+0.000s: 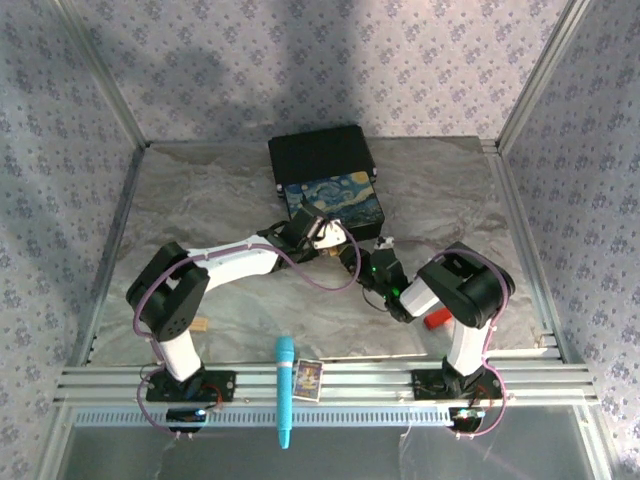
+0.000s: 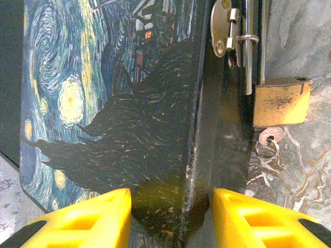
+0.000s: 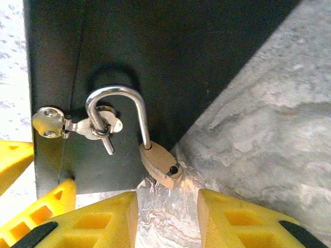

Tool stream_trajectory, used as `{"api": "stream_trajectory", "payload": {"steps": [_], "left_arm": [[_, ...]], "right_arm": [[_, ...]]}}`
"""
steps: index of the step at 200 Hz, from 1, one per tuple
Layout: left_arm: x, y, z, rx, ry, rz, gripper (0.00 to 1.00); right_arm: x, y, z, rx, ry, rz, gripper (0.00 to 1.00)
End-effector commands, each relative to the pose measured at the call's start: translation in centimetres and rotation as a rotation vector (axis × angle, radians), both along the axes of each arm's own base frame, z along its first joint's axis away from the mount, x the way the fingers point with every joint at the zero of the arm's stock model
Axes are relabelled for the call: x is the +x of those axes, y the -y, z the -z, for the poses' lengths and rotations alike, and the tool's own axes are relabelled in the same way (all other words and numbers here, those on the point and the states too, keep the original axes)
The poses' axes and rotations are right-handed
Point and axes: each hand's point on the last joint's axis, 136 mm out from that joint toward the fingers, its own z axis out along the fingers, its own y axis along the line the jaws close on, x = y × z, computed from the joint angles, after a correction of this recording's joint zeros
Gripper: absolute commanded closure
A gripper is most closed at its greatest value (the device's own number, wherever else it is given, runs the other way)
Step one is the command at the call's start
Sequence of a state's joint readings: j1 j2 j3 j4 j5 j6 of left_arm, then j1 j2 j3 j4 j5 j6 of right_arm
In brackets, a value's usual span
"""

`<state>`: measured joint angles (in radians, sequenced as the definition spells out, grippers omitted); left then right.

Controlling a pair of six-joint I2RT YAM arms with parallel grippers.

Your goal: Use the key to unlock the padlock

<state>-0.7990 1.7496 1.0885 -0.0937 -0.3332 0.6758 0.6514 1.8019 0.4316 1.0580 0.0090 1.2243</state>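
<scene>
Yellow fingers (image 3: pixel 103 227) of the right gripper (image 3: pixel 168 206) are spread at the bottom of the right wrist view. Only bare table (image 3: pixel 269 129) lies between them, just short of the padlock (image 3: pixel 161 166). The padlock hangs by its shackle (image 3: pixel 116 93) from the hasp (image 3: pixel 77 124) on the dark front face of the painted box (image 2: pixel 103 103). Its brass body is tilted at the foot of that face.

In the left wrist view the key (image 2: pixel 270 137) sits in the underside of the body, its bow and small ring lying out over the table. The left gripper (image 2: pixel 170 201) is also spread, astride the box's front edge. Whether its pads press on the box I cannot tell.

One leg of the shackle ends free beside the body, and an empty socket shows in the body's top. The lock therefore looks sprung, though the angle is too steep to be sure. I judge the turning step as good as done.

The next move calls for a low, fine pinch on the small body, close to the table, to draw it off or swing the shackle clear of the hasp. It must not knock the key, and the box should be kept from sliding meanwhile.
</scene>
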Motion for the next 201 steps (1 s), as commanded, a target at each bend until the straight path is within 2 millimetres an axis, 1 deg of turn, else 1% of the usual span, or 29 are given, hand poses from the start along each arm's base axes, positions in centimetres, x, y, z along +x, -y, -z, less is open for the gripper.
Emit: {"api": "stream_trajectory", "payload": {"steps": [1,17,24,46,68,86,101,109,122,133,145,158,166,176,187,201], "left_arm": [[-2.8,-2.9,5.0,0.142,-0.178,-0.023,0.56],[-2.8,-2.5,4.8,0.124,-0.182,-0.021,0.55],[-2.8,-2.5,4.8,0.117,-0.185,-0.022,0.56],[-2.7,-2.4,4.7,0.107,-0.187,-0.021,0.55],[-2.6,-2.4,4.6,0.108,-0.188,-0.023,0.56],[-2.6,-2.4,4.6,0.105,-0.191,-0.024,0.55],[-2.6,-2.4,4.6,0.099,-0.19,-0.024,0.55],[-2.6,-2.3,4.6,0.096,-0.19,-0.022,0.55],[-2.6,-2.3,4.6,0.095,-0.194,-0.023,0.55],[-2.6,-2.4,4.7,0.094,-0.198,-0.025,0.55],[-2.6,-2.4,4.7,0.089,-0.195,-0.028,0.55],[-2.8,-2.4,4.7,0.073,-0.197,-0.02,0.55],[-2.9,-2.3,4.6,0.064,-0.201,-0.018,0.55],[-2.9,-2.3,4.6,0.061,-0.201,-0.019,0.55],[-2.9,-2.4,4.7,0.065,-0.203,-0.021,0.55],[-2.8,-2.5,4.8,0.071,-0.204,-0.023,0.55]], "right_arm": [[-0.6,0.5,2.2,-0.262,-0.031,-0.024,0.55],[-0.7,0.4,2.0,-0.38,-0.006,-0.018,0.45],[-0.6,0.1,1.9,-0.401,0.005,-0.025,0.44],[0.1,-0.6,2.2,-0.419,0.004,-0.031,0.45],[0.3,-0.3,3.1,-0.485,-0.014,0.012,0.47],[0.6,-0.2,2.9,-0.545,-0.005,0.061,0.49],[0.8,-0.5,3.3,-0.578,-0.006,0.071,0.51],[1.0,-0.6,3.6,-0.591,-0.006,0.072,0.54],[1.0,-0.3,4.5,-0.61,-0.03,0.092,0.59],[1.1,0.0,5.0,-0.601,-0.042,0.113,0.64],[1.2,-0.4,5.4,-0.571,-0.039,0.102,0.7],[1.4,-0.9,5.5,-0.505,-0.01,0.087,0.78],[1.5,-1.2,5.4,-0.466,0.005,0.076,0.86],[1.2,-1.1,5.9,-0.446,0.001,0.066,0.92],[1.2,-1.2,5.9,-0.413,0.007,0.07,0.97],[1.1,-1.4,5.8,-0.389,0.02,0.062,1.0]]}}
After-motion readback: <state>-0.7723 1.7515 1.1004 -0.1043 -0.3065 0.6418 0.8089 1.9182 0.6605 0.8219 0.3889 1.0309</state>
